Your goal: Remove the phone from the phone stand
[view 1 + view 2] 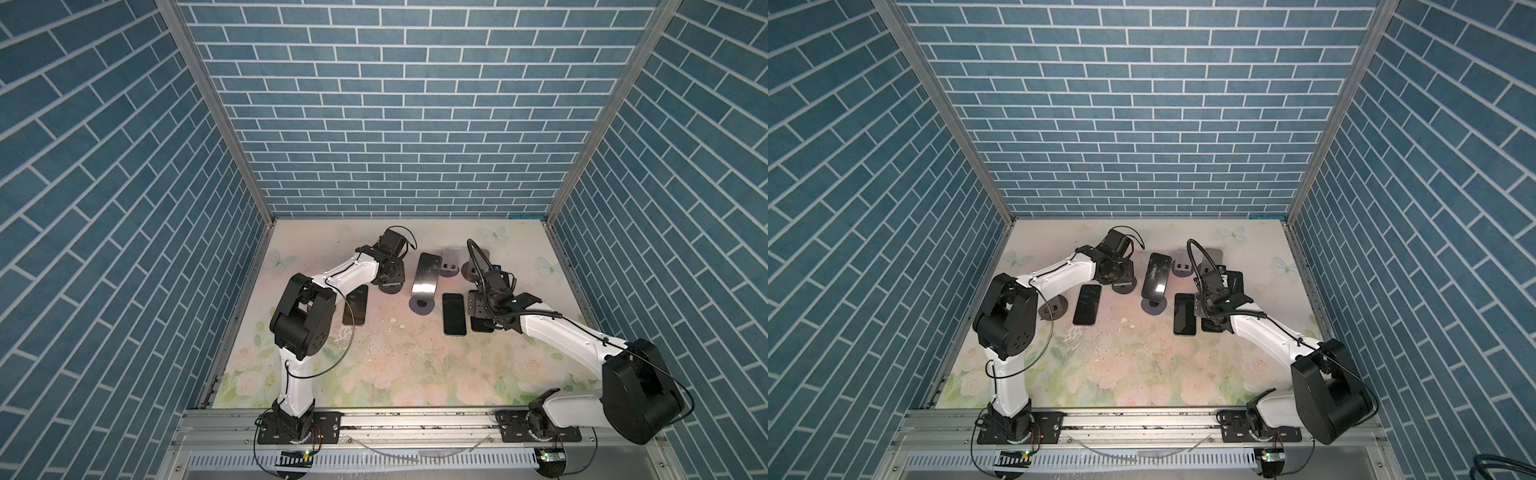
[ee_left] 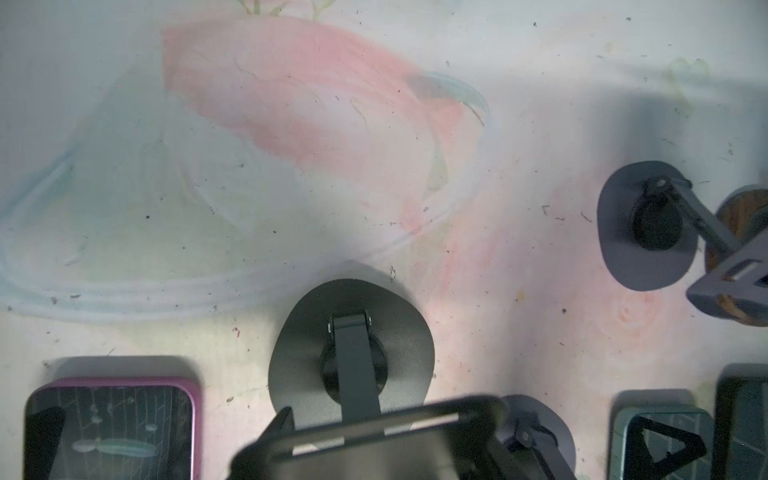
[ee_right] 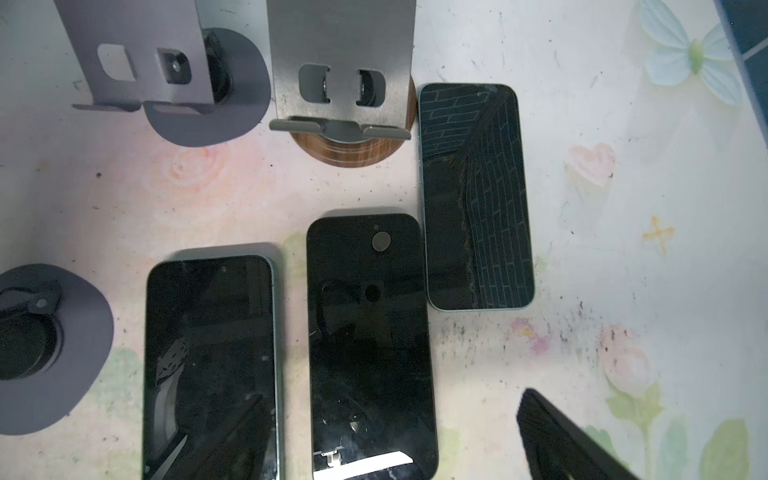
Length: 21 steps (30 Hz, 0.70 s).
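Closest to the camera, the metal rail [image 1: 415,419] carries both arm bases. Your left arm bends sharply at the elbow and reaches forward. The left gripper [image 1: 390,276] points down just left of the phone stand [image 1: 421,306], about half open, over an empty dark stand [image 1: 392,287]. Your right arm stretches low, and the right gripper [image 1: 480,311] hangs to the right of the phone stand, its jaws spread wide and holding nothing.

The phone [image 1: 426,274] leans on the phone stand, tilted, screen up, and no gripper touches it. Behind the phone stand, a grey stand [image 1: 451,262] is empty. A flat phone [image 1: 453,313] lies just right of the phone stand, and a pink-cased phone [image 2: 112,428] lies well to its left.

The table [image 1: 395,361] has a pale flower print with dark specks. Blue brick-pattern walls [image 1: 395,124] close three sides.
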Motion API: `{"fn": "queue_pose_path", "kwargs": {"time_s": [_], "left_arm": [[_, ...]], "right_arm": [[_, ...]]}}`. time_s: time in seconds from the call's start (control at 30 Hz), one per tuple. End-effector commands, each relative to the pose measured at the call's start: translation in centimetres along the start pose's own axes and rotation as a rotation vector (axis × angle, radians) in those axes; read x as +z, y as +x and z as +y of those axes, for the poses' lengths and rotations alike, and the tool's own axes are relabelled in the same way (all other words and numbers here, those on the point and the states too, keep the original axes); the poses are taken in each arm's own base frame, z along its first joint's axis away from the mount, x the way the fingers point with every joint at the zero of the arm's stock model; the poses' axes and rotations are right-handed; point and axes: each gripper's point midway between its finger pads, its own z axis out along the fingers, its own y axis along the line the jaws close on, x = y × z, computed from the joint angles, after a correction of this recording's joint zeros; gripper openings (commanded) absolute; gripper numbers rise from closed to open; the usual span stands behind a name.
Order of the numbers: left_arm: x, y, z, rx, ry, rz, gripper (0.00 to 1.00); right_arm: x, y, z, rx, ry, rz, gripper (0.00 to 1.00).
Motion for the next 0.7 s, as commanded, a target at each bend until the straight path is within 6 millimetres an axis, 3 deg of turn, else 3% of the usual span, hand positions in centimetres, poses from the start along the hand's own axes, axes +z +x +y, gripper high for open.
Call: {"fn": "queue_pose_path", "kwargs": {"time_s": [0.0, 0.17, 0.37, 0.47, 0.67], "left_arm": [[0.2, 0.1, 0.9, 0.013, -0.06, 0.029, 0.59], [0.9, 0.9, 1.6, 0.013, -0.092, 0.06, 0.65], [0.8, 1.1, 2.0, 0.013, -0.106, 0.058, 0.85], [0.0, 0.8, 2.1, 0.014, -0.11, 0.045, 0.98], [-2.9, -0.2, 2.0, 0.013, -0.088, -0.011, 1.0]], "right_arm": [[-0.3, -0.9, 0.0, -0.025, 0.015, 0.002, 0.94], [-0.3, -1.3, 0.2, -0.032, 0.015, 0.001, 0.94], [-0.4, -1.5, 0.3, -0.029, 0.013, 0.004, 0.94], [-0.4, -1.4, 0.3, -0.026, 0.011, 0.006, 0.94], [-0.6, -1.5, 0.3, -0.024, 0.009, 0.005, 0.94]]}}
